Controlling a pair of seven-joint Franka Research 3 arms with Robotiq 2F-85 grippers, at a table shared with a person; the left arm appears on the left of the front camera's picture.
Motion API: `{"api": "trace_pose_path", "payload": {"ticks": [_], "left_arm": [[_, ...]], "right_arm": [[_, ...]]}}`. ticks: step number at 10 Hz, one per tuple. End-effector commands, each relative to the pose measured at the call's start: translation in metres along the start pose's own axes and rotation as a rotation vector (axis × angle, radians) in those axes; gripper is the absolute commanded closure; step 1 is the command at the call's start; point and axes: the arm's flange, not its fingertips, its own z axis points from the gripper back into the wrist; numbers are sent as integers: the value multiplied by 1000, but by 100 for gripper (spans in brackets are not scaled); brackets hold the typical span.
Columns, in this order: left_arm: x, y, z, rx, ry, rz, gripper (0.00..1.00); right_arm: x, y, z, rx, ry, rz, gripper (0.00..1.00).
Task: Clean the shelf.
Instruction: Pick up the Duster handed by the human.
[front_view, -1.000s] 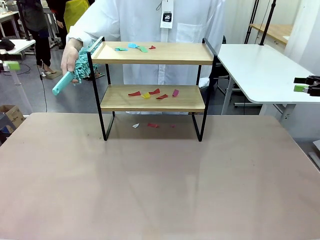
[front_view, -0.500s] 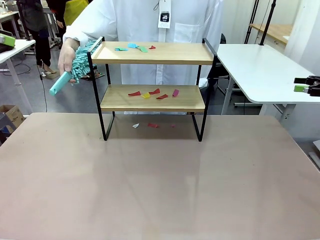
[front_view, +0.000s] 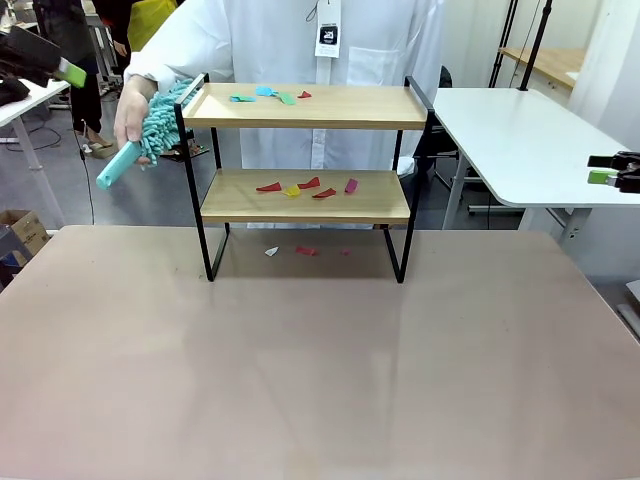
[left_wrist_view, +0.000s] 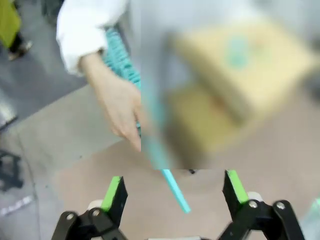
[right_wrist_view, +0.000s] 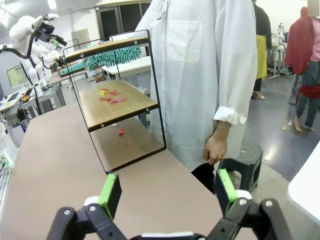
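Tan table (front_view: 320, 380), two-tier wooden shelf (front_view: 306, 149), colourful scraps on boards

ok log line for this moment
left gripper open | right gripper open | hand holding duster by shelf end | scraps on both tiers

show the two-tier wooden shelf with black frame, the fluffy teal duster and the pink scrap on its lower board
two-tier wooden shelf (front_view: 360, 106): front view, bare part of the top board
fluffy teal duster (front_view: 162, 128): front view, fluffy head
pink scrap (front_view: 351, 185): front view, its middle
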Motion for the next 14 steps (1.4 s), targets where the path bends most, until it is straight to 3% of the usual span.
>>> {"api": "trace_pose_path", "payload": {"ticks": [1,2,4,5,8,9,12,14], "left_arm": [[-9,-15,-20,116,66,54,0],[-12,-14,-31,136,81,76,0],[-14,-8,-38,52,87,72,0],[-15,-16,-40,117,72,56,0],[-17,-14,-45,91,83,50,0],[-16,-30,-48,170,136,24,0],[-15,-45,-67,187,268,25,0],[-19,-45,-80,217,277,60,0]], "right_arm": [[2,0,-1,-6,3,4,0],[2,0,-1,-6,3,4,0],[2,0,-1,-6,3,4,0],[2,0,-1,-6,3,4,0],[2,0,-1,-6,3,4,0],[2,0,-1,-6,3,4,0],[2,0,-1,-6,3,4,0],[2,0,-1,-6,3,4,0]]}}
